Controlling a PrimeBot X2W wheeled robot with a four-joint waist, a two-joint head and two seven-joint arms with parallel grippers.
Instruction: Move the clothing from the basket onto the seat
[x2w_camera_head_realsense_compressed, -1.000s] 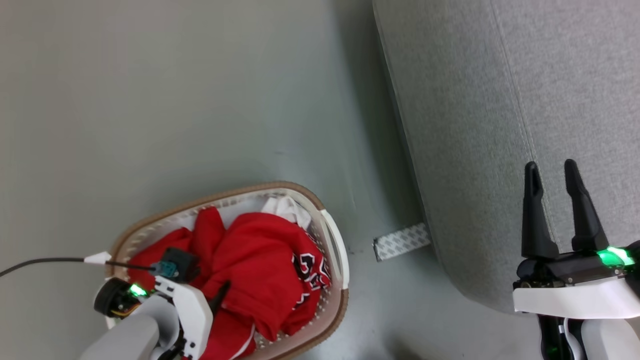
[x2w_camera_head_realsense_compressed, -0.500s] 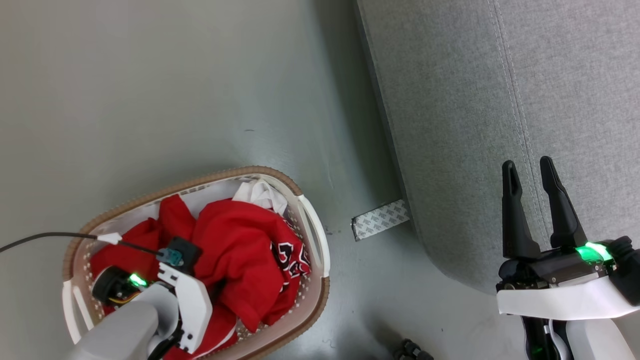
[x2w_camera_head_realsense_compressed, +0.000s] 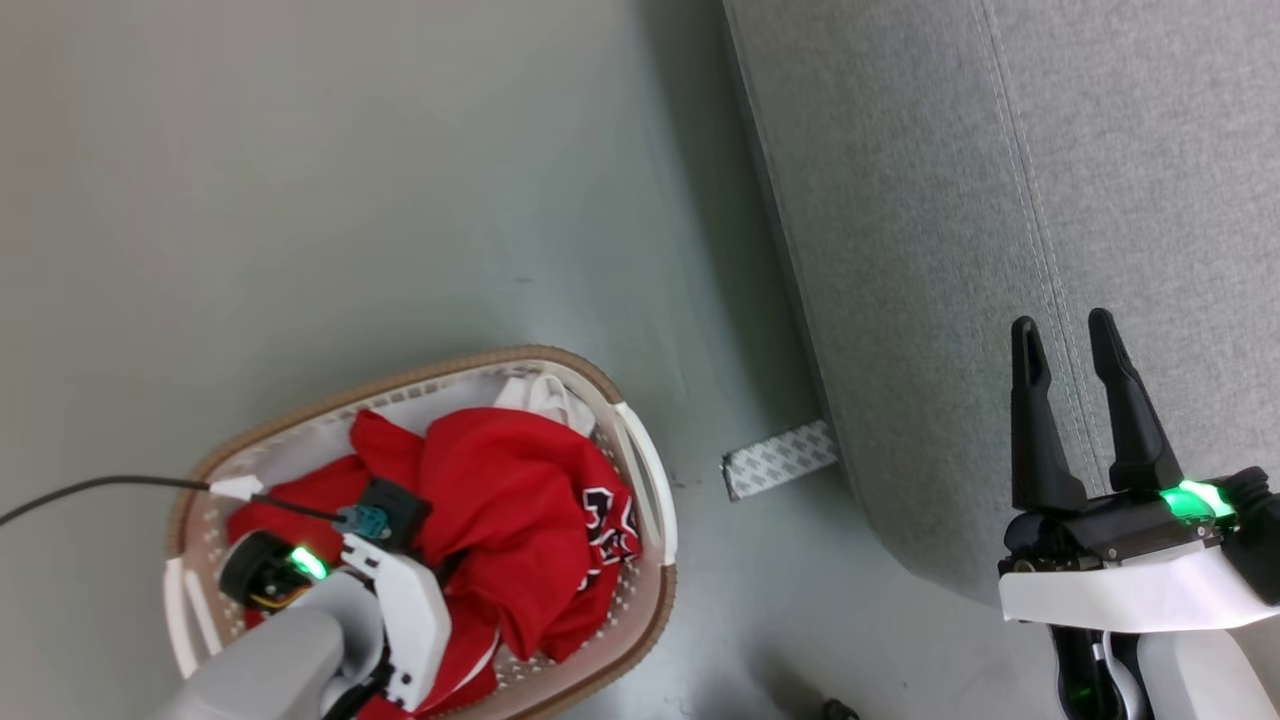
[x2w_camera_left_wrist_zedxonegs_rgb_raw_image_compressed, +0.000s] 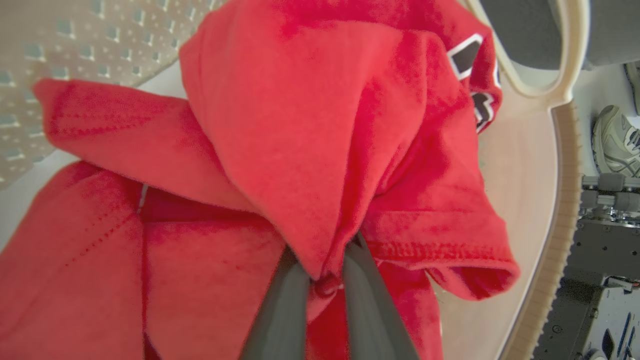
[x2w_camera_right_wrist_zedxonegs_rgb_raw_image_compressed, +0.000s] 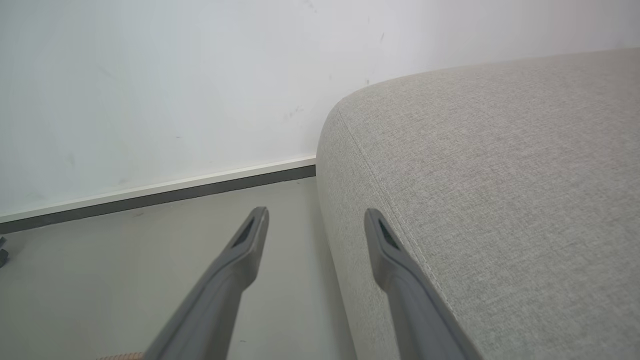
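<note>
Looking steeply down from the head onto the floor (x2w_camera_head_realsense_compressed: 350, 200), taking in the basket (x2w_camera_head_realsense_compressed: 500, 354) at near left and the seat (x2w_camera_head_realsense_compressed: 900, 250) at right. Peering from the left wrist at close range into that basket, nearly against the clothing (x2w_camera_left_wrist_zedxonegs_rgb_raw_image_compressed: 300, 125). Facing low and almost level from the right wrist along the seat's left edge toward a far wall (x2w_camera_right_wrist_zedxonegs_rgb_raw_image_compressed: 150, 75), sharing seat and floor with the head view.

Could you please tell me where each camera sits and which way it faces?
Head view: from the head, down onto oval white perforated basket and light grey fabric sofa; left forearm, right gripper show.
Left wrist view: along the left gripper, shut on the bright red garment.
Right wrist view: along its open fingers, past the sofa towards a white wall.
Shared: garment, first two; sofa, first and third.
</note>
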